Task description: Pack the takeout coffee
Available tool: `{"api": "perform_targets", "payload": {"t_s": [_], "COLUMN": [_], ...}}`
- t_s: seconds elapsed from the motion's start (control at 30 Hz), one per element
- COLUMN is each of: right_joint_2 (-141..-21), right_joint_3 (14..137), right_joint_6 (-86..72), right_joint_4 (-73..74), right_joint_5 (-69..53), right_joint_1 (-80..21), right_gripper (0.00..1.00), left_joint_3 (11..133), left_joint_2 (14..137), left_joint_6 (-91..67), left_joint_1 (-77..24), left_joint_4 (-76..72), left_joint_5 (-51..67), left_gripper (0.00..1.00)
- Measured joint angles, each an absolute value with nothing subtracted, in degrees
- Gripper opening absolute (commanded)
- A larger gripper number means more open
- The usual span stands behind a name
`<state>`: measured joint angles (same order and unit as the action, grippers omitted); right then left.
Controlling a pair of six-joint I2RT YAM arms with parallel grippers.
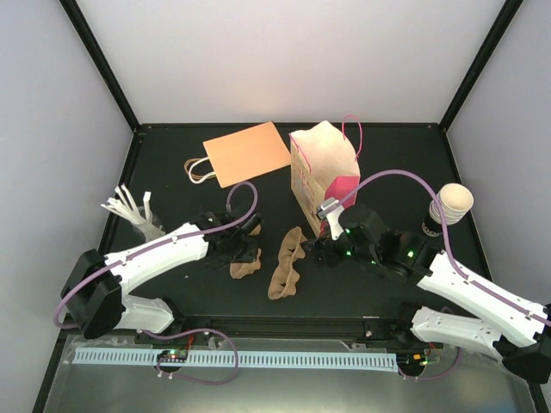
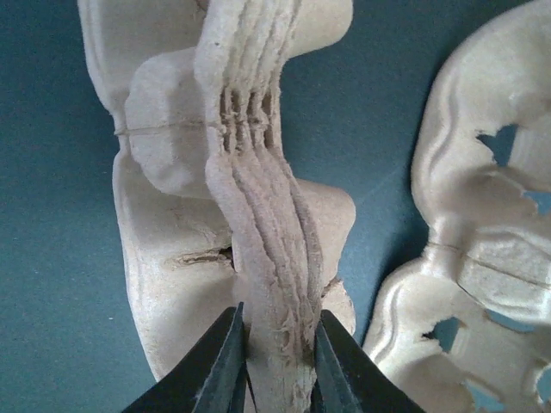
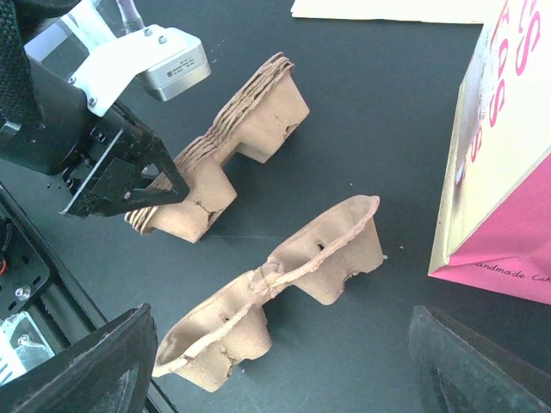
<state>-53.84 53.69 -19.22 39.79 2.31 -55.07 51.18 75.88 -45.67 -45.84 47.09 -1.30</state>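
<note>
The takeout coffee [image 1: 453, 203], a cream ribbed cup with a dark lower part, stands at the right edge of the table, behind my right arm. My left gripper [image 2: 277, 320] is shut on the upturned rim of a stack of brown pulp carriers [image 2: 267, 215]; in the top view the left gripper [image 1: 234, 243] sits over the stack [image 1: 246, 263]. A single pulp carrier [image 3: 284, 284] lies on its side beside the stack. Just right of that carrier [image 1: 286, 263], my right gripper [image 1: 320, 251] hovers open, holding nothing. In the right wrist view the right gripper [image 3: 284, 366] frames that carrier.
A pink and cream paper bag [image 1: 324, 176] stands upright behind the carriers. Further back a flat orange bag [image 1: 246, 153] lies on the table. A bundle of thin white sticks [image 1: 131, 209] sits at the left. Dark frame posts rise at the back corners.
</note>
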Motion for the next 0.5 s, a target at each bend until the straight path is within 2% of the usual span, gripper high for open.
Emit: {"api": "perform_targets", "payload": {"t_s": [0.27,0.5], "right_joint_2": [-54.59,-54.59], "right_joint_3": [53.65,53.63], "right_joint_6": [-19.20,-19.18], "right_joint_4": [39.03,38.94], "right_joint_5": [2.26,2.28], "right_joint_1": [-55.07,-55.07], "right_gripper": [0.82,0.83], "left_joint_3": [52.58,53.56], "left_joint_2": [76.69,80.40], "left_joint_6": [-47.62,-48.58], "left_joint_1": [-44.34,-34.22], "left_joint_4": [54.48,64.88], "left_joint_5": [-10.70,-25.23], "left_gripper": [0.20,0.25]}}
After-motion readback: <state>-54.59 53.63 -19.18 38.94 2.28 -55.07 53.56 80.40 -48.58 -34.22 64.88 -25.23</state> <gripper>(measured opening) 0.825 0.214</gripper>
